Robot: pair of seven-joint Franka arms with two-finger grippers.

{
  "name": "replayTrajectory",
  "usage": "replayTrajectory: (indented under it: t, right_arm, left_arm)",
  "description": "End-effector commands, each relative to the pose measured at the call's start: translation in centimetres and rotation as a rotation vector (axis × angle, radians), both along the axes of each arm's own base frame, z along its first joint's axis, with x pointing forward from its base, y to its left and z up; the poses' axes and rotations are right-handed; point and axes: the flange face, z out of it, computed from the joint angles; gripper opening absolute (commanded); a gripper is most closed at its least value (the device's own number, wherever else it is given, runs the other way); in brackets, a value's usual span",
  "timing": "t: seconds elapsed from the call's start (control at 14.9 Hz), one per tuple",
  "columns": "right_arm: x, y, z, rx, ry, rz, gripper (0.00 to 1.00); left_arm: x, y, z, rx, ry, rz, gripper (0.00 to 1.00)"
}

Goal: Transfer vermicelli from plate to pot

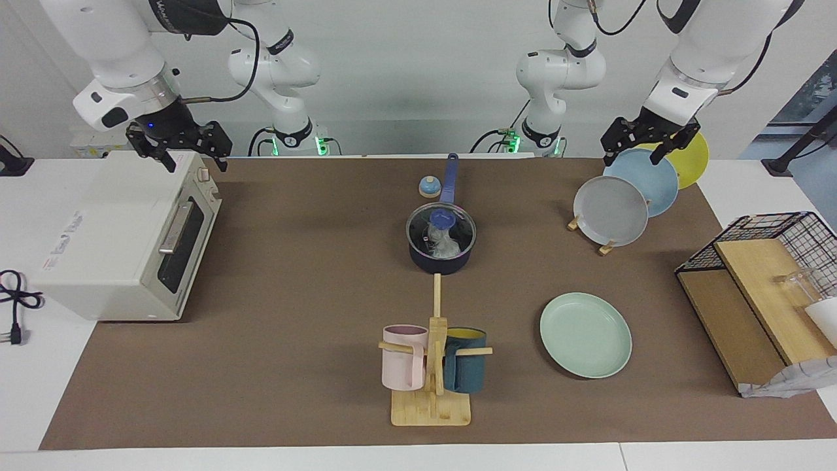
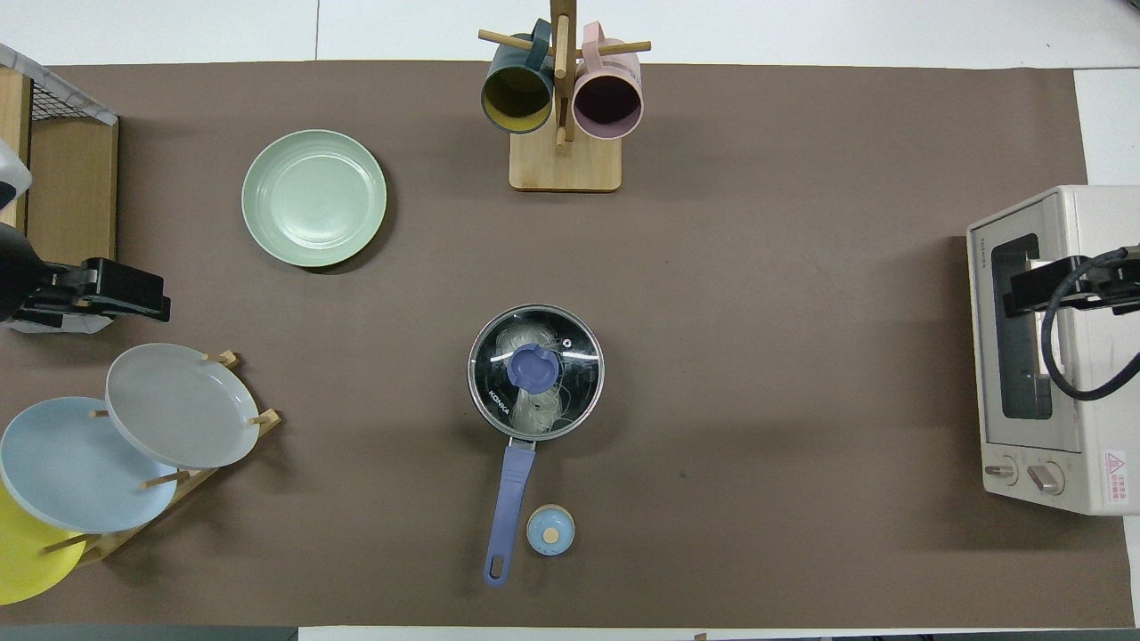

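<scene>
Left end effector [image 1: 642, 142]: hanging with its fingers spread and holding nothing, over the rack of plates [image 1: 626, 190] at the left arm's end of the desk. Right end effector [image 1: 178, 145]: likewise hanging spread and empty, over the toaster oven [image 1: 118, 235] at the right arm's end.

Desk [image 1: 294, 229]: white, lying under a brown mat that is covering most of its top. A pale wall is standing at the robots' end of the room, with both arm bases showing green lights.

Pot [image 1: 441, 243]: sitting mid-desk, dark-bodied, its blue handle pointing toward the robots. A glass lid [image 2: 535, 371] with a blue knob is resting on it.

Vermicelli [image 2: 533, 402]: lying inside the pot, showing whitish through the lid.

Plate [image 1: 585, 334]: pale green, lying bare on the mat, farther from the robots than the pot and toward the left arm's end.

Rack of plates: holding grey, light blue and yellow plates on edge.

Small blue knobbed object [image 1: 429, 187]: sitting just beside the pot handle.

Mug stand [image 1: 433, 366]: wooden, carrying a pink mug [image 1: 404, 356] and a teal mug [image 1: 465, 368], farther from the robots than the pot.

Wire basket [image 1: 778, 258]: standing at the left arm's end with wooden boards leaning in it.

Black cable [image 1: 14, 304]: lying beside the toaster oven.
</scene>
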Motion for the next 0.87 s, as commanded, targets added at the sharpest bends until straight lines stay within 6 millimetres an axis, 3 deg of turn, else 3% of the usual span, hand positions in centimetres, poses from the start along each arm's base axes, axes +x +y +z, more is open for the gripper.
replayTrajectory:
  t: [0.0,0.13,0.8]
  right_arm:
    - [-0.2,0.1,-0.5,0.014,0.011,0.023,1.0]
    - [0.1,1.4,-0.1,0.01,-0.009,0.048,1.0]
    - [0.5,1.3,-0.4,0.01,-0.015,0.085,1.0]
  left_arm:
    - [0.2,0.1,-0.1,-0.014,-0.014,-0.004,1.0]
    - [0.0,-0.2,-0.1,-0.033,-0.004,-0.007,1.0]
    - [0.0,-0.2,0.0,-0.033,-0.003,-0.002,1.0]
